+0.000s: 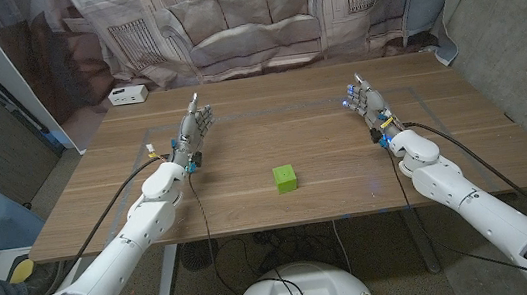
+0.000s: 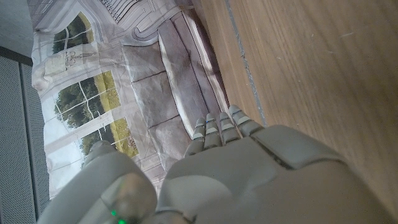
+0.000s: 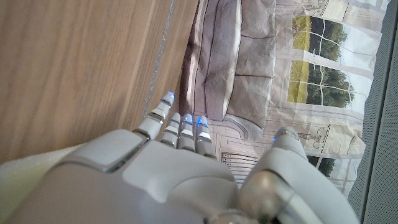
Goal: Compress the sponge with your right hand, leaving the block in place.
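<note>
A small green cube (image 1: 285, 178) sits on the wooden table (image 1: 281, 125), near the front edge at the middle. I cannot tell from here whether it is soft or hard. My right hand (image 1: 367, 103) stands at the table's right side, well behind and to the right of the cube, its fingers stretched out and holding nothing. My left hand (image 1: 194, 129) stands at the left side in the same way, fingers extended, nothing in it. In the wrist views the palms of my left hand (image 2: 249, 180) and right hand (image 3: 161, 174) show with fingers straight.
A small white box (image 1: 127, 95) lies at the table's far left corner. A printed cloth backdrop (image 1: 258, 17) hangs behind the table. A grey wall stands to the right. Bare wood lies between the two hands.
</note>
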{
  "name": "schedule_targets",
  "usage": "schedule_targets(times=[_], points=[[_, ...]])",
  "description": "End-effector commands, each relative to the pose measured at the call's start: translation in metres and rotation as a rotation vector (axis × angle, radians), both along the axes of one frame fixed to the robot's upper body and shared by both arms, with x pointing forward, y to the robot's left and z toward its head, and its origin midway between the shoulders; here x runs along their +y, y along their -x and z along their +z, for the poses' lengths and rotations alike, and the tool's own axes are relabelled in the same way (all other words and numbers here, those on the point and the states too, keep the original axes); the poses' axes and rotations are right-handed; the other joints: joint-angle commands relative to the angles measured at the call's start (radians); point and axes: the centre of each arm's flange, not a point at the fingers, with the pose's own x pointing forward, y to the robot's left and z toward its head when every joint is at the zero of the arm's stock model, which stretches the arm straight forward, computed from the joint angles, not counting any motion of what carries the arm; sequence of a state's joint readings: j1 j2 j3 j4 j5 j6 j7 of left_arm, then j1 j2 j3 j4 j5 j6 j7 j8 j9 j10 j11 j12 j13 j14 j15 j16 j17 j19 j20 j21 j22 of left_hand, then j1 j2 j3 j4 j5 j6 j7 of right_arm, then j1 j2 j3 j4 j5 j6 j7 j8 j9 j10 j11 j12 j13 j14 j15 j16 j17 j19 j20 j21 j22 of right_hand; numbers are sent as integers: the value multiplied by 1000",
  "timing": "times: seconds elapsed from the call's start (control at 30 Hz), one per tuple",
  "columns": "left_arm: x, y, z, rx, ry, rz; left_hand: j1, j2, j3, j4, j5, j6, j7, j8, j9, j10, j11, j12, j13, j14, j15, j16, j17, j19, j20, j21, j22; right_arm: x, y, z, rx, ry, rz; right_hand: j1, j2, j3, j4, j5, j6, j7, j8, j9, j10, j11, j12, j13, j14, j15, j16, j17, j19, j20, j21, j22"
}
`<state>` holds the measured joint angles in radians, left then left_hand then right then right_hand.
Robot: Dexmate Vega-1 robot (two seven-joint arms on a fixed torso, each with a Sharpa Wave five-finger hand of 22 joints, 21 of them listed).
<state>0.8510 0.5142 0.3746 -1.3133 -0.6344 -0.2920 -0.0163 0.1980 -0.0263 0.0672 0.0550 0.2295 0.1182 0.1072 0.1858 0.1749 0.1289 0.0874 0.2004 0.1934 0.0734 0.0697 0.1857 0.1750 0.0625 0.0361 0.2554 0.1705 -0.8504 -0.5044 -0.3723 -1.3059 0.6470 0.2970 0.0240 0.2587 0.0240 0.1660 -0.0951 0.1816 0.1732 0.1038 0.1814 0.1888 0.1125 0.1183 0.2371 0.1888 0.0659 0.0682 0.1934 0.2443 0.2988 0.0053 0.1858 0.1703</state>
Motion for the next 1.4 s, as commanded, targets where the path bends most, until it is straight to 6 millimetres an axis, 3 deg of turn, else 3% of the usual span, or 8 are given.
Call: schedule_targets(times=[0.03, 0.5, 0.87, 1.3, 1.4], points=[[-9, 4, 4, -13, -46, 5, 13, 5, 10, -3, 5, 14, 1, 7, 2, 15, 0, 8, 1, 9, 8, 7, 4, 10, 1, 1, 4, 1, 6, -4, -24, -1, -22, 12, 1, 9, -2, 6, 11, -6, 8, 2, 9, 6, 4, 5, 5, 5, 9, 0, 8, -2, 6, 2], [-23, 5, 11, -17, -99, 25, 50, 30, 24, -23, -6, 88, 7, 22, 3, 101, 3, 34, -1, 103, 12, 25, 3, 88, 27, 2, 5, -18, 28, 5, -130, 62, -79, 66, 20, 34, -32, 5, 35, -14, 20, 2, 42, -5, 2, 2, 34, -9, 18, -13, 43, -11, 17, 1], [-30, 17, 6, -72, -50, 33, 59, 30, 25, -30, -11, 113, 2, 25, 3, 121, -3, 37, 0, 129, 7, 27, 3, 98, 33, -4, 5, -37, 38, 5, -165, 97, -65, 86, 24, 41, -43, 3, 41, -13, 22, 2, 52, -2, 1, 2, 43, -8, 20, -17, 50, -17, 17, 1], [-26, 38, 15, -119, -78, 36, 64, 30, 25, -35, -14, 120, 2, 23, 4, 132, -1, 38, 0, 135, 10, 24, 3, 101, 39, -9, 5, -28, 58, 10, -226, 114, -122, 101, 24, 45, -51, -1, 58, -5, 28, 3, 73, 4, 3, 3, 53, 0, 22, -21, 59, -13, 18, 1], [-23, 42, 17, -125, -97, 42, 65, 30, 25, -36, -14, 121, 4, 22, 4, 132, 0, 38, 0, 135, 10, 23, 3, 100, 39, -10, 5, -28, 64, 10, -239, 117, -156, 106, 23, 46, -52, -2, 58, -3, 27, 3, 79, 3, 2, 4, 69, 2, 28, -22, 79, -15, 24, 1]])
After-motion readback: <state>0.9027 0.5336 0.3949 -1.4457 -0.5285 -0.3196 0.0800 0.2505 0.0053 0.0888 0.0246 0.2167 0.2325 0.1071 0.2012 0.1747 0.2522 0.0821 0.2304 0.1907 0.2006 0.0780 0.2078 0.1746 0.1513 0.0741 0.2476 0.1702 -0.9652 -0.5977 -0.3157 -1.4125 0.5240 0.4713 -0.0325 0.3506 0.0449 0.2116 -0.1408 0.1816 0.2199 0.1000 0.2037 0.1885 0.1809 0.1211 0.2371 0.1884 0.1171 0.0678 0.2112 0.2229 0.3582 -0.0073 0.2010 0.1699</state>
